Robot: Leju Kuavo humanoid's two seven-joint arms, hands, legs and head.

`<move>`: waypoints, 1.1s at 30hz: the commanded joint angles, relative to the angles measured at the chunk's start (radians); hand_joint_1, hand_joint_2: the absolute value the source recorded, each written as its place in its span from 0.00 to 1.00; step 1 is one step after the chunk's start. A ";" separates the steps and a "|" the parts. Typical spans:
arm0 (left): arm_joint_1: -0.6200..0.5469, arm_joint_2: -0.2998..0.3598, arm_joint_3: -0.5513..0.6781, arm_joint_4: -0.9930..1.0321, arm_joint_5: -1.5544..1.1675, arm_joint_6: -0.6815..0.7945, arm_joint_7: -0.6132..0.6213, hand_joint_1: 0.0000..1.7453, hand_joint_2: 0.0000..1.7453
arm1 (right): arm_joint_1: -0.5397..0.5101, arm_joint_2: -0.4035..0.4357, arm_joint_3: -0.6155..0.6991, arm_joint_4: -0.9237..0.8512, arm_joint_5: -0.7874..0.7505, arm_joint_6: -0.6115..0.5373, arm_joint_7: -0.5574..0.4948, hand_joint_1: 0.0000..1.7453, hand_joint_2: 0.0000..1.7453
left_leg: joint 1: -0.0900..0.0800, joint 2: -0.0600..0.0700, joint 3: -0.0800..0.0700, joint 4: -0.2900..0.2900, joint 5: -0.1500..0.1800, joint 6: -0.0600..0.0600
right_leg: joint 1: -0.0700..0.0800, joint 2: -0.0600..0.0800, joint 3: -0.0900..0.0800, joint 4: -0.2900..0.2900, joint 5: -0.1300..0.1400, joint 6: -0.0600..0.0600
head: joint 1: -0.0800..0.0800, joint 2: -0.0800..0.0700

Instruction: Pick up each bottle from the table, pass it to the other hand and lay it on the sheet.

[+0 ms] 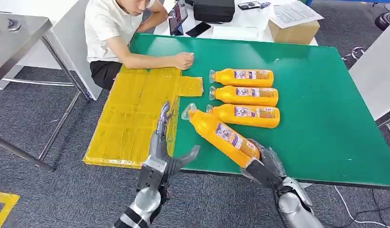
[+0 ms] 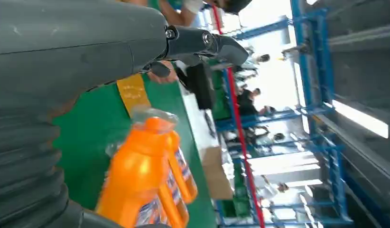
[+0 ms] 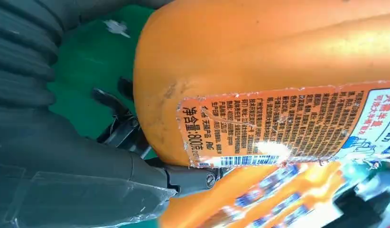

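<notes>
Above the table's (image 1: 326, 118) near edge, the right hand (image 1: 265, 164) is clutching one bottle (image 1: 221, 135) toward the spread-fingered, waiting left hand (image 1: 164, 152); three bottles (image 1: 245, 97) are lying untouched, the sheet (image 1: 131, 114) bare.

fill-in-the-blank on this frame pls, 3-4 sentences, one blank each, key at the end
1. The right hand holds an orange bottle by its ____ end.
2. ____ more bottles lie side by side on the green table.
3. The left hand hovers open over the edge of the ____ sheet.
4. A person's hand rests at the sheet's ____ end.

Missing words: bottom; Three; yellow; far
</notes>
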 commanded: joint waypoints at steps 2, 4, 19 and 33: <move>0.232 0.153 -0.116 -0.347 -0.036 0.081 -0.054 0.00 1.00 | 0.148 0.098 -0.180 -0.148 -0.039 -0.036 -0.015 1.00 1.00 | 0.000 0.002 0.005 -0.001 -0.004 -0.001 | 0.000 0.003 0.004 -0.001 -0.003 -0.002 | 0.000 0.000; 0.230 0.153 -0.115 -0.346 -0.036 0.081 -0.054 0.00 1.00 | 0.145 0.100 -0.179 -0.150 -0.039 -0.036 -0.015 1.00 1.00 | 0.000 0.003 0.008 0.000 -0.006 -0.002 | 0.000 0.003 0.007 0.000 -0.004 -0.003 | 0.000 0.000; 0.325 0.163 -0.011 -0.491 0.187 -0.033 -0.041 0.00 1.00 | 0.181 0.161 -0.227 -0.226 -0.057 -0.090 -0.039 1.00 1.00 | 0.000 0.004 0.009 -0.001 -0.005 -0.001 | 0.000 0.004 0.007 -0.001 -0.004 -0.003 | 0.000 0.000; 0.165 0.140 -0.019 -0.100 0.484 -0.594 0.168 0.00 1.00 | 0.114 0.158 -0.059 -0.239 -0.097 -0.019 -0.198 1.00 1.00 | 0.000 0.003 0.007 -0.002 -0.003 -0.002 | 0.000 0.003 0.006 -0.002 -0.002 -0.003 | 0.000 0.000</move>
